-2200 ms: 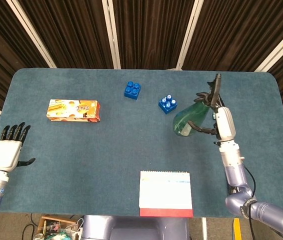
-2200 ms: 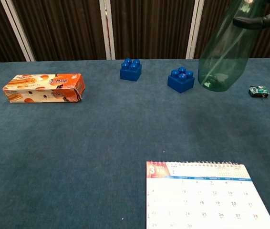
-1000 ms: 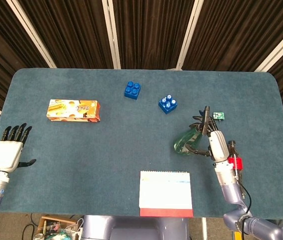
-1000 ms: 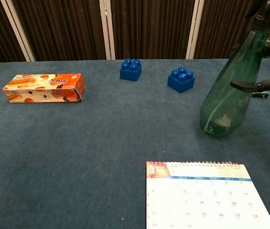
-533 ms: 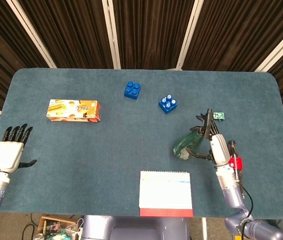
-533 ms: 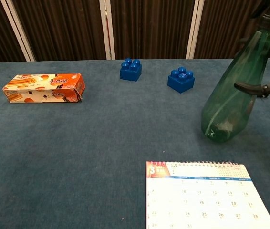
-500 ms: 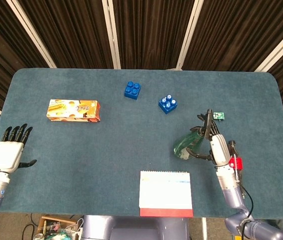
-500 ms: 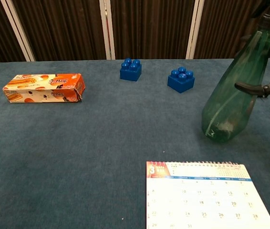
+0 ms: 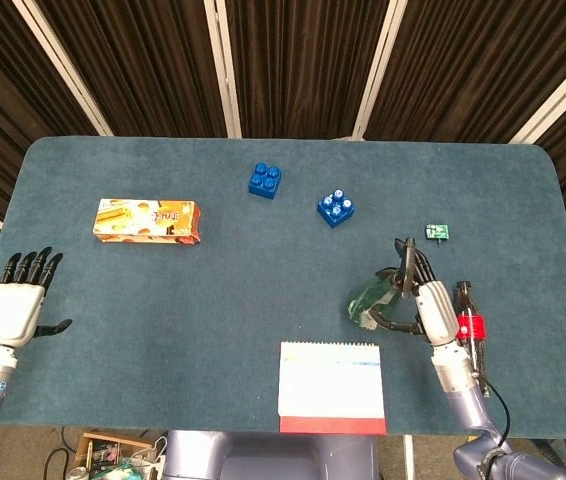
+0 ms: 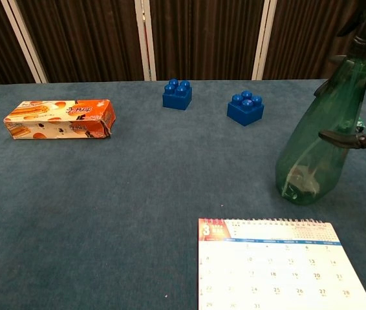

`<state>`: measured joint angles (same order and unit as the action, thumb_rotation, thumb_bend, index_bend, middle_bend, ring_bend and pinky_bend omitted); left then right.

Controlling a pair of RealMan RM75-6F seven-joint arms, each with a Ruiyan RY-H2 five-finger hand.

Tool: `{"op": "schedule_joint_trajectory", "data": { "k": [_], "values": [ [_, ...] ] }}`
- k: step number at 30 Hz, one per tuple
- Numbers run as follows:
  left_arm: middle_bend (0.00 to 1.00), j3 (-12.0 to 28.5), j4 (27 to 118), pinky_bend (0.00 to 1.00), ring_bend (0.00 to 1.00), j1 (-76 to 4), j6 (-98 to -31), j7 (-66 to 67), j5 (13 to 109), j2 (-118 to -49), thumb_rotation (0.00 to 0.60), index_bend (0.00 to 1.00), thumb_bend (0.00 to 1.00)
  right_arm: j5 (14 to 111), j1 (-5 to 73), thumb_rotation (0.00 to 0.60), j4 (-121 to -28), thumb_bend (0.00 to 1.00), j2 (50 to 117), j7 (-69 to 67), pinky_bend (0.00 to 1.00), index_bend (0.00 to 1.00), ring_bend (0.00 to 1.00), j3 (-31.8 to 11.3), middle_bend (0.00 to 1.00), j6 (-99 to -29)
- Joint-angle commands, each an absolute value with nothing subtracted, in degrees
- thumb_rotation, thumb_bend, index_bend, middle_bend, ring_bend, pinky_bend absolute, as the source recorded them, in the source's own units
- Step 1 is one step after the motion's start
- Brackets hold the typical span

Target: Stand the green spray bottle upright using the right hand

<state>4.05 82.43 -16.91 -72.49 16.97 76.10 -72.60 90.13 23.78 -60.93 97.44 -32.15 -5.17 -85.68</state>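
The green translucent spray bottle (image 10: pixel 319 139) stands nearly upright on the blue table, its top leaning a little to the right, its base on or just above the cloth beyond the calendar. From the head view the spray bottle (image 9: pixel 371 301) shows from above. My right hand (image 9: pixel 425 300) grips it from the right side, fingers (image 10: pixel 354 137) wrapped around its body and neck. My left hand (image 9: pixel 18 303) rests open at the table's left edge, fingers spread, holding nothing.
A desk calendar (image 10: pixel 280 265) lies just in front of the bottle. Two blue bricks (image 10: pixel 245 108) (image 10: pixel 177 93) sit behind it. An orange snack box (image 10: pixel 60 119) lies at the left. A small green item (image 9: pixel 437 232) sits beyond my right hand.
My right hand has brought the bottle down from high near the blue brick towards the calendar, turning it closer to upright. The left hand has stayed put.
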Motion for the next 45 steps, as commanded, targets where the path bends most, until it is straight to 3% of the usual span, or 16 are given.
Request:
{"op": "schedule_joint_trajectory", "data": {
  "k": [1, 8, 11, 28, 34, 38, 45],
  "values": [
    [0.00, 4.03, 82.50, 0.04, 0.03, -16.86, -72.57, 16.93, 76.17, -72.55, 0.600, 0.00, 0.05, 90.54, 23.61, 0.600, -60.89, 0.27, 97.40, -31.73, 0.00, 0.32, 0.00, -4.85, 0.00, -85.67],
    [0.00, 4.02, 82.63, 0.04, 0.03, -16.74, -72.77, 16.77, 76.32, -72.46, 0.600, 0.00, 0.05, 91.42, 23.34, 0.600, -61.78, 0.16, 96.59, -29.32, 0.00, 0.05, 0.00, -4.25, 0.00, -85.54],
    [0.00, 3.99, 82.68, 0.04, 0.03, -16.72, -72.79, 16.67, 76.42, -72.44, 0.600, 0.00, 0.05, 91.60, 23.16, 0.600, -62.55, 0.12, 96.10, -28.10, 0.00, 0.00, 0.00, -4.26, 0.00, -85.70],
    [0.00, 3.97, 83.19, 0.04, 0.03, -16.23, -73.65, 16.12, 76.89, -71.94, 0.600, 0.00, 0.05, 90.65, 20.62, 0.600, -65.69, 0.08, 89.92, -22.26, 0.00, 0.00, 0.00, -2.58, 0.00, -83.55],
    [0.00, 3.93, 83.78, 0.04, 0.03, -15.67, -74.70, 15.78, 77.29, -71.44, 0.600, 0.00, 0.05, 88.92, 18.95, 0.600, -52.72, 0.08, 89.03, -14.50, 0.00, 0.00, 0.00, -2.87, 0.00, -83.34],
    [0.00, 3.86, 83.97, 0.04, 0.03, -15.45, -74.93, 15.97, 77.31, -71.39, 0.600, 0.00, 0.05, 84.01, 17.96, 0.600, -48.65, 0.09, 86.58, -3.26, 0.00, 0.00, 0.00, -4.78, 0.00, -79.33],
    [0.00, 3.88, 84.40, 0.04, 0.03, -15.26, -75.31, 16.69, 77.34, -71.57, 0.600, 0.00, 0.05, 70.51, 13.63, 0.600, -68.91, 0.12, 77.21, 13.61, 0.00, 0.00, 0.00, -10.45, 0.00, -76.55]
  ]
}}
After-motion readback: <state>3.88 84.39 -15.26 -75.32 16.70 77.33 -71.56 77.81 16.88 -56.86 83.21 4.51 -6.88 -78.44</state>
